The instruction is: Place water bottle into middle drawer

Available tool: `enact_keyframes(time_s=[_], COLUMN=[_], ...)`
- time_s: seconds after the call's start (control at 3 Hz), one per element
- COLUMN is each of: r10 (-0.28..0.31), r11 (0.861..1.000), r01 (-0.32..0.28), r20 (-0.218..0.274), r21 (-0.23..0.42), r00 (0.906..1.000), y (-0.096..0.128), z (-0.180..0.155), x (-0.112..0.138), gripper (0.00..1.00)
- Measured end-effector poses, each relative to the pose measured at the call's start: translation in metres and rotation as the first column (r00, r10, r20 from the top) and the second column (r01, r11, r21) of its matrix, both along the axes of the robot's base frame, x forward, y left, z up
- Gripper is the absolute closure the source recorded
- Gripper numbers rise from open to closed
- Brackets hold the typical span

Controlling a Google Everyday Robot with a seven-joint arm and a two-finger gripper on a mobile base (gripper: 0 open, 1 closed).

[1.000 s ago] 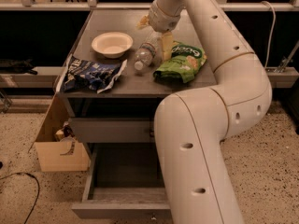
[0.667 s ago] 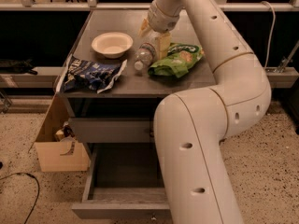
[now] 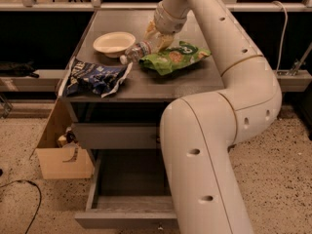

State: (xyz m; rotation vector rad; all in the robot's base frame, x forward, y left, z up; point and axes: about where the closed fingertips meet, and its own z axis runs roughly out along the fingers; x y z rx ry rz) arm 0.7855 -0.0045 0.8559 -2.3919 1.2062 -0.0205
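The water bottle (image 3: 138,50) is clear with a white cap and lies tilted on the tabletop between the bowl and the green snack bag, cap pointing left. My gripper (image 3: 157,36) reaches down from above with its yellowish fingers around the bottle's base end. It appears shut on the bottle. The middle drawer (image 3: 127,217) is pulled open low under the table, and its grey box shows nothing inside. The like grey drawer (image 3: 114,136) above it is nearly shut.
A white bowl (image 3: 114,43), a green snack bag (image 3: 174,57) and a dark blue chip bag (image 3: 95,77) lie on the grey table (image 3: 190,87). A cardboard box (image 3: 60,152) stands left of the drawers. My arm (image 3: 214,155) covers the drawers' right side.
The bottle has shifted a little up and to the left, along with the green bag, with my gripper at its base. The drawers, the bowl and the dark blue chip bag have not moved.
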Motion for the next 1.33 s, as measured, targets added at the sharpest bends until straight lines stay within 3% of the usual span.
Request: enact_keyframes(time_s=[0.33,0.67,1.33], r10=[0.0,0.0,-0.101], r11=[1.0,1.0,0.995], r01=[0.0,0.0,0.103], r20=[0.0,0.0,0.069], r21=[0.0,0.0,-0.017], r00=[1.0,1.0,0.9925], y=[0.0,0.0,-0.026], z=[0.0,0.0,0.043], x=[0.0,0.0,-0.003], gripper=[1.0,1.0,1.0])
